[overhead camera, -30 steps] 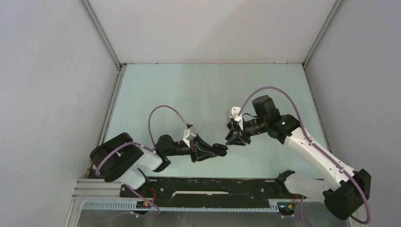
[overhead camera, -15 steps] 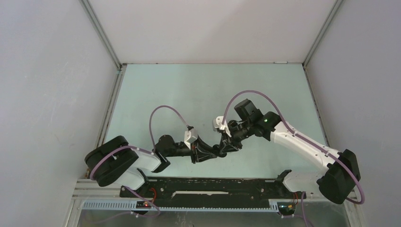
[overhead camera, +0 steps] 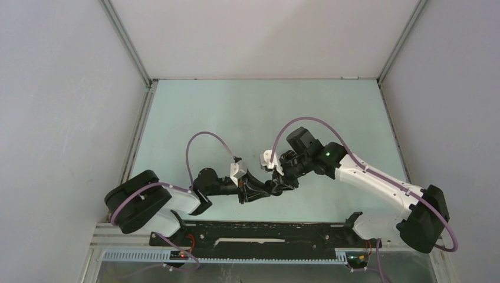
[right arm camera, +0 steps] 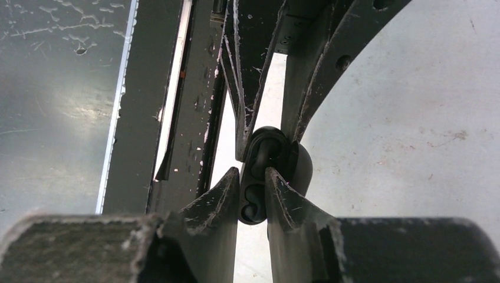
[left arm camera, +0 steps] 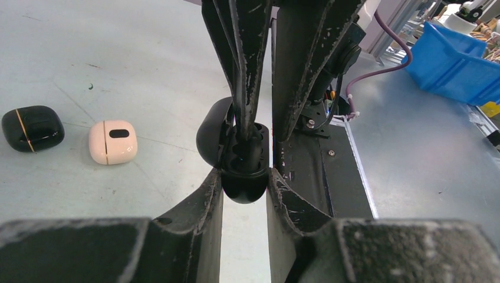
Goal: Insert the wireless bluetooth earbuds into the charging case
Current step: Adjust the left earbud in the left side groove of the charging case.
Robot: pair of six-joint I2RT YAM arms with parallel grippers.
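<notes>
L gripper clamped on open blk charging case — R gripper straddles it, grip unclear.

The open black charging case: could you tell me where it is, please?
The case sits mid-frame in the left wrist view, lid open, clamped in the left gripper, with the right gripper meeting it from above.

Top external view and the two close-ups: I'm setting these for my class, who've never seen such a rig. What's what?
The top view looks down on two robot arms bolted at the near edge of a table. Each close-up comes from a camera on one wrist. The left gripper is clamped on an open black charging case. The right gripper reaches into it with narrow jaws; whether it holds anything is unclear. On the table lie a closed black case and a whitish case.
</notes>
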